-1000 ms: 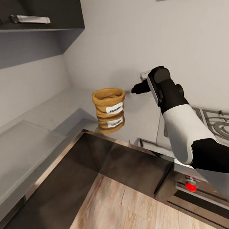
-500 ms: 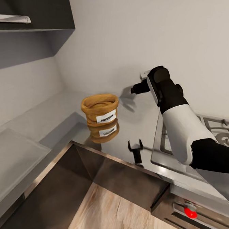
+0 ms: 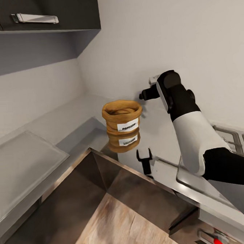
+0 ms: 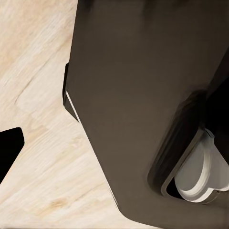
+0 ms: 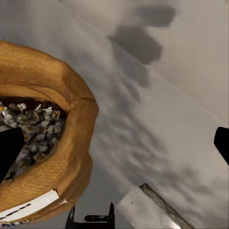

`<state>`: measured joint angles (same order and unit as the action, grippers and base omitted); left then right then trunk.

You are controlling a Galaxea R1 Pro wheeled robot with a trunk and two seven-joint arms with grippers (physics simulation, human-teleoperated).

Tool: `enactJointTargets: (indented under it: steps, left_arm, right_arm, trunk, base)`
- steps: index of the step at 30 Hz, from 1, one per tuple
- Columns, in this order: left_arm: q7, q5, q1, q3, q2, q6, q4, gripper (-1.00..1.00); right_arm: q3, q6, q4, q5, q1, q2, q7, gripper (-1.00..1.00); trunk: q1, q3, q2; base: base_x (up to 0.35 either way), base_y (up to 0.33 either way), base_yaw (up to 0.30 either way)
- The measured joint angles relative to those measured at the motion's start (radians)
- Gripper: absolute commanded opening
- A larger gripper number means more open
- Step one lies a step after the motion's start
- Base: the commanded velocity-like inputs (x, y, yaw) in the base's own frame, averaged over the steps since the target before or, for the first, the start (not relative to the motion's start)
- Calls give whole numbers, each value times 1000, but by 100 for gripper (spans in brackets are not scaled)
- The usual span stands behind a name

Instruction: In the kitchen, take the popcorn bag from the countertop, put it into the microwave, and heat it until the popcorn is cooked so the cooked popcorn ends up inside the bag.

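Right arm reaching for the popcorn sack near the counter's inner corner.

The countertop (image 3: pixel 53 123) wraps the room corner under dark wall cabinets (image 3: pixel 45 12), with the steel hob (image 3: pixel 232 138) at its right end. The popcorn bag (image 3: pixel 122 120) stands upright on the slab close to the front edge where the two runs meet, label facing the robot, so a side approach looks practical. The right gripper (image 3: pixel 144 95) hovers just beside the bag's rim on the wall side, apart from it; in the right wrist view its dark fingertips (image 5: pixel 8 150) sit spread wide, unclenched, one over the popcorn (image 5: pixel 33 126) and one over bare counter. The left gripper is open and empty.
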<state>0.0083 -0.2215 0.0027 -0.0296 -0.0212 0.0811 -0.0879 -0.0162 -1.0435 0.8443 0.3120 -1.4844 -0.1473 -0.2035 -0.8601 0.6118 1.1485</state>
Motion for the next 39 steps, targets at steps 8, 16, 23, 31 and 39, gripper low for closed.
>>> enactJointTargets:
  steps: [8, 16, 23, 31, 39]
  left_arm:
    - [0, 0, 0, 0, -1, 0, 0, 100]
    - [0, 0, 0, 0, -2, 0, 0, 100]
    - [-1, 1, 0, 2, 1, 0, 1, 100]
    - [-1, 2, 0, 2, 0, 0, 1, 100]
    - [-1, 2, 0, 1, 0, 0, 0, 100]
  right_arm:
    - [-3, 0, 66, 4, 0, -10, 2, 100]
    - [-2, 0, 82, 4, 0, -17, 2, 100]
    - [-1, 0, 76, 3, 0, -17, 2, 100]
    - [-1, 0, -11, -1, 4, -26, 2, 100]
    - [0, 0, -174, -8, 5, -27, 2, 100]
  trunk:
    - [0, 0, 0]
    - [0, 0, 0]
    - [0, 0, 0]
    - [0, 0, 0]
    - [0, 0, 0]
  base:
    - [0, 0, 37]
    - [0, 0, 0]
    - [77, 0, 0]
    - [229, 0, 0]
    - [5, 0, 0]
